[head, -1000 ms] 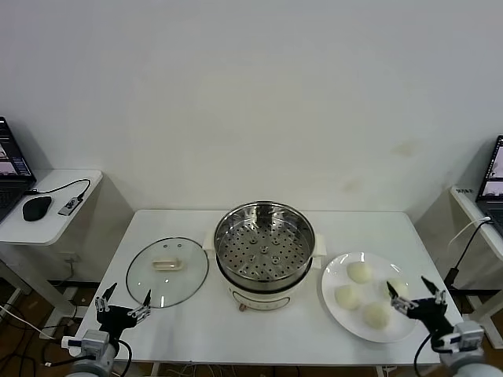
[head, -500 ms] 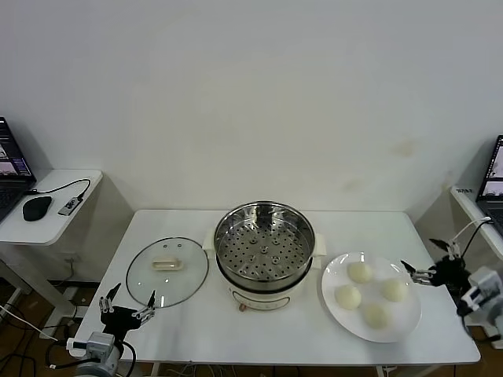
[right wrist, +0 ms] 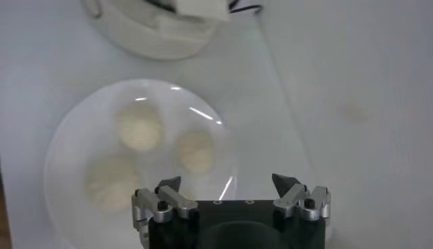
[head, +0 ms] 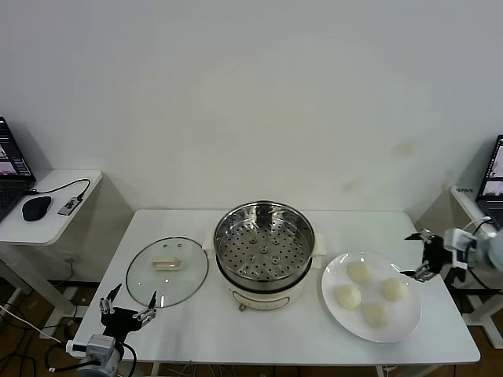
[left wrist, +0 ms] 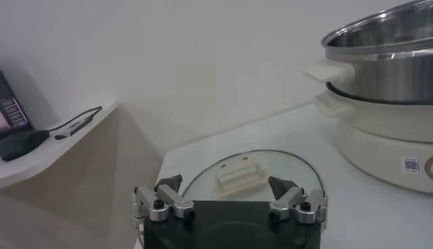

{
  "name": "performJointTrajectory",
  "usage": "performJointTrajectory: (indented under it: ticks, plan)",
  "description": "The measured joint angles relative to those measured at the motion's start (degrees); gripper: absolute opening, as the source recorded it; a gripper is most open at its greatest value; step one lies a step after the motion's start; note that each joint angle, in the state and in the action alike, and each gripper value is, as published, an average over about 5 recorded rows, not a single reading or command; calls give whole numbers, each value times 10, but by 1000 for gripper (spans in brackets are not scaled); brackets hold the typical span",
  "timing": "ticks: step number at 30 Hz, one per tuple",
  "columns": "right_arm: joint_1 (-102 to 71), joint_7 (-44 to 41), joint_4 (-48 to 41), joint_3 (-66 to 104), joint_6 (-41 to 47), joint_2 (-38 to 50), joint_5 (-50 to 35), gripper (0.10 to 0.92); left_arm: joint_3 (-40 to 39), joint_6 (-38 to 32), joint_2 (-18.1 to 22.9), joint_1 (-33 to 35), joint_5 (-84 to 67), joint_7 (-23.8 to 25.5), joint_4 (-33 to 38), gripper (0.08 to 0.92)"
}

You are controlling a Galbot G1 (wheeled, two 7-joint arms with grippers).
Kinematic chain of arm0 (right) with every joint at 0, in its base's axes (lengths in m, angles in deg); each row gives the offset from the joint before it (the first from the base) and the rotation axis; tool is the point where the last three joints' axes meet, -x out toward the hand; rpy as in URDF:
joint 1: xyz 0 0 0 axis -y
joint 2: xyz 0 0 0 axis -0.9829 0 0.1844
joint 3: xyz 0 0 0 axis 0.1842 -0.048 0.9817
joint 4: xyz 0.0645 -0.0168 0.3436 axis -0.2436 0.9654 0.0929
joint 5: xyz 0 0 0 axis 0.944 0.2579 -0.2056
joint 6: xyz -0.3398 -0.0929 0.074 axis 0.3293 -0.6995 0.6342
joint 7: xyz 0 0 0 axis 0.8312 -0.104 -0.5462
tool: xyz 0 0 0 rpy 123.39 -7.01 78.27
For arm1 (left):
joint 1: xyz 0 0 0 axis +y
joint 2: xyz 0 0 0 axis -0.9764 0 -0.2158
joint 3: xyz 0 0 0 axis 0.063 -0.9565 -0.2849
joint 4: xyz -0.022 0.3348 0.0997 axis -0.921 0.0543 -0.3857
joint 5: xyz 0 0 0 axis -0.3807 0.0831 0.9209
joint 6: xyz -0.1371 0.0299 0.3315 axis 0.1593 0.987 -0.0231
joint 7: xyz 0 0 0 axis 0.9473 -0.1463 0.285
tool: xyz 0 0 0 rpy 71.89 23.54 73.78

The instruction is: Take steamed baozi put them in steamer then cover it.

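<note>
With jaws spread and empty, the right gripper (head: 418, 255) hovers at the desk's (head: 259, 330) right edge beside the plate (head: 409, 314) of four steamed baozi (head: 359, 272), while the left gripper (head: 126, 301), also spread, waits at the front-left corner near the cover (head: 167, 271), left of the open steamer (head: 264, 245).

The left gripper (head: 127, 301) is held up at the near left edge of the table (head: 196, 322), its fingers (left wrist: 160, 200) spread wide apart with nothing between them. The right gripper (head: 419, 255) is raised at the far right, its arm reaching in from the right side, and its fingers (right wrist: 162, 197) are likewise spread wide and empty.
</note>
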Motion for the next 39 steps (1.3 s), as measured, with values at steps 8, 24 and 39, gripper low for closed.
performJointTrajectory:
  ticks: [8,24,39]
  plan:
    - [176,-56,-88,-203,-71,-31,53,823,3,-1,3,9,5,-3,-3,823]
    - [268,-69,-221,-325,-145,-141,160,823,4,-2,10,17,12,-4,-5,823]
    - [269,-41,-271,-339,-143,-185,192,823,2,-2,7,16,15,-3,-14,823]
